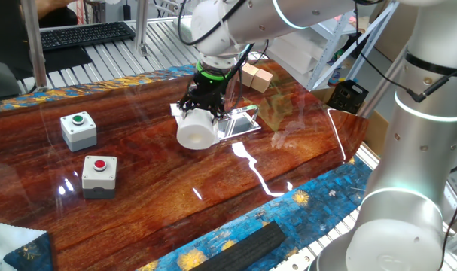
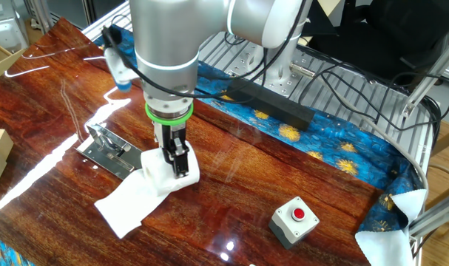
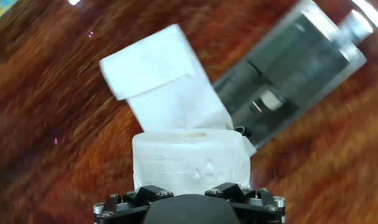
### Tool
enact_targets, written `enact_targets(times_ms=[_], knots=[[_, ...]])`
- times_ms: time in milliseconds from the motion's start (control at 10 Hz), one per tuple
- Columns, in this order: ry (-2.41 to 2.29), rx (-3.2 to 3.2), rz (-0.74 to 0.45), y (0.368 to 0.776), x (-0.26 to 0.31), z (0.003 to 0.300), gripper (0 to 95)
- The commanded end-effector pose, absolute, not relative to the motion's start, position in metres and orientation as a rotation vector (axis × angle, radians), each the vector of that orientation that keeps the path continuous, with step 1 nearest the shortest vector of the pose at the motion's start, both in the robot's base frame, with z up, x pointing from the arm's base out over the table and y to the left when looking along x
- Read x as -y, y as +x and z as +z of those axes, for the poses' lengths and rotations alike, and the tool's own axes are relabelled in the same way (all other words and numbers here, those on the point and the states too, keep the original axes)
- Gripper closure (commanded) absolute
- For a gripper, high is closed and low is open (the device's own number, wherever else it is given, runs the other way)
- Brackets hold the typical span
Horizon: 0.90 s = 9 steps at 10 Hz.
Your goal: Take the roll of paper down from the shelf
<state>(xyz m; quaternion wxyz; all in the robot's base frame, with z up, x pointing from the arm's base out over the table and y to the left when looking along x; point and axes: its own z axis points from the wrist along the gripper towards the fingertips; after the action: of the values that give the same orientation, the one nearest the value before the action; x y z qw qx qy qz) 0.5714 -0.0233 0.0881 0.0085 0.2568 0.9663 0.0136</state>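
My tool [image 2: 179, 164] clamped on white soft roll of tissue paper [image 1: 196, 133], loose sheet trailing over glossy wooden tabletop [image 1: 213, 203]. Roll off flat silvery reflective plate [image 2: 106, 151], just beside it, mid-tabletop.

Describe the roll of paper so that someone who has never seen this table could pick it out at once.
On the glossy red-brown wooden table, find the robot's gripper reaching down near the middle. The roll of paper is the soft white cylinder between its fingers, beside the small silvery shelf. Unlike the two white button boxes, it trails a loose sheet.
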Motion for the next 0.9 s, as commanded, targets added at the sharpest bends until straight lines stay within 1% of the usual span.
enact_targets(times_ms=[100, 300, 600, 700, 900], knots=[[0.431, -3.135, -0.036, 0.5714, 0.0227, 0.0898, 95.0], [0.290, -3.162, -0.061, 0.5712, 0.0228, 0.0900, 95.0], [0.287, -3.139, -0.063, 0.5687, 0.0246, 0.0865, 95.0], [0.310, -3.139, -0.062, 0.5688, 0.0248, 0.0856, 38.0], [0.384, -3.134, -0.063, 0.5689, 0.0249, 0.0846, 0.0]])
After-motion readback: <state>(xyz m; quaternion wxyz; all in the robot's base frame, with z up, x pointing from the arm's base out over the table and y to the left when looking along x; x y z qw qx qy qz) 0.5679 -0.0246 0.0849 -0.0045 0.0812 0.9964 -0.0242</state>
